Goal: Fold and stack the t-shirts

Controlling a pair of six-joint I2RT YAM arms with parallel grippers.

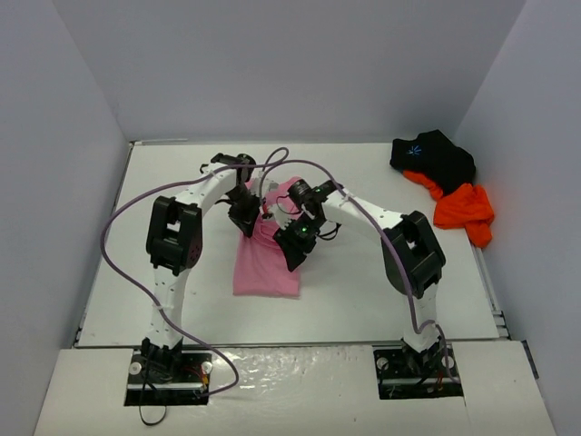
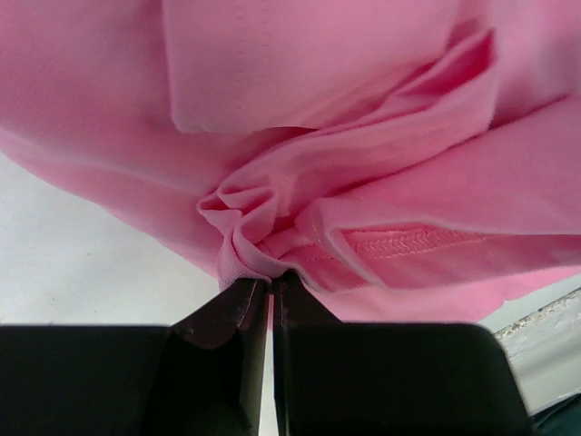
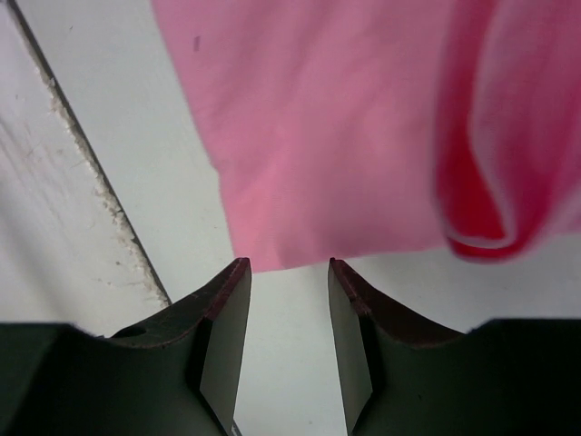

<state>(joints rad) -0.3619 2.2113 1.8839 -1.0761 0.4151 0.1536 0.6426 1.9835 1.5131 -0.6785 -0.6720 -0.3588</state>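
The pink t-shirt [image 1: 265, 263] lies partly folded in the middle of the table. My left gripper [image 1: 243, 218] is shut on a bunched fold of the pink t-shirt [image 2: 272, 200] at its upper left part. My right gripper [image 1: 296, 247] is open and empty, just above the shirt's edge [image 3: 318, 163]. The black t-shirt [image 1: 434, 156] with a light-blue starburst lies crumpled at the far right corner. The orange t-shirt [image 1: 463, 209] lies crumpled beside it, partly under the black one.
Grey walls enclose the white table [image 1: 363, 291] on three sides. A purple cable [image 1: 118, 245] loops along the left arm. A seam in the table top [image 3: 91, 173] runs near the right gripper.
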